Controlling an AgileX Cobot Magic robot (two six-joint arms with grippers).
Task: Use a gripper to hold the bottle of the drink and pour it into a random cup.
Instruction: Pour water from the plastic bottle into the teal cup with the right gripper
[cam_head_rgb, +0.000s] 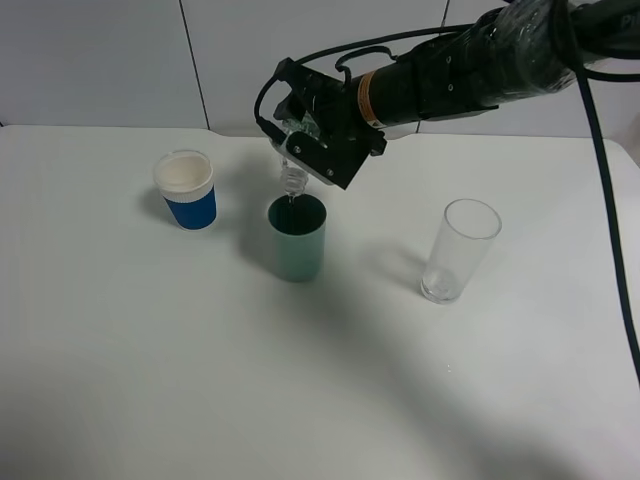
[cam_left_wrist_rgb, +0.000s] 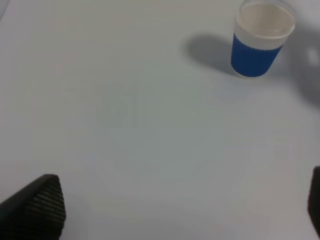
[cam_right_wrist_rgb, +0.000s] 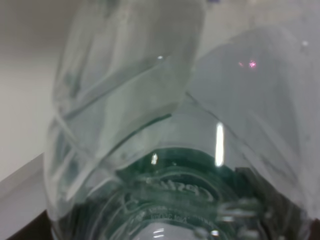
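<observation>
white table (cam_head_rgb: 150, 360), pale wall (cam_head_rgb: 100, 60); right hand (cam_head_rgb: 300, 150) clenched on bottle (cam_head_rgb: 292, 180) above teal cup (cam_head_rgb: 298, 248).

Bottle (cam_head_rgb: 292, 179) tipped above cup (cam_head_rgb: 297, 245), mid-table (cam_head_rgb: 150, 350); other cup (cam_head_rgb: 186, 190) to its left, glass (cam_head_rgb: 458, 250) right.

No wording can be read anywhere. The bottle of the drink (cam_right_wrist_rgb: 165, 195) has raised, curved lettering moulded into its clear plastic, seen close in the right wrist view, but the characters are too blurred to make out. The orange and white band (cam_head_rgb: 367, 97) on the black arm (cam_head_rgb: 470, 65) bears print too small to read, and the blue sleeve (cam_left_wrist_rgb: 252, 57) of the white cup (cam_left_wrist_rgb: 265, 22) shows only plain colour.
</observation>
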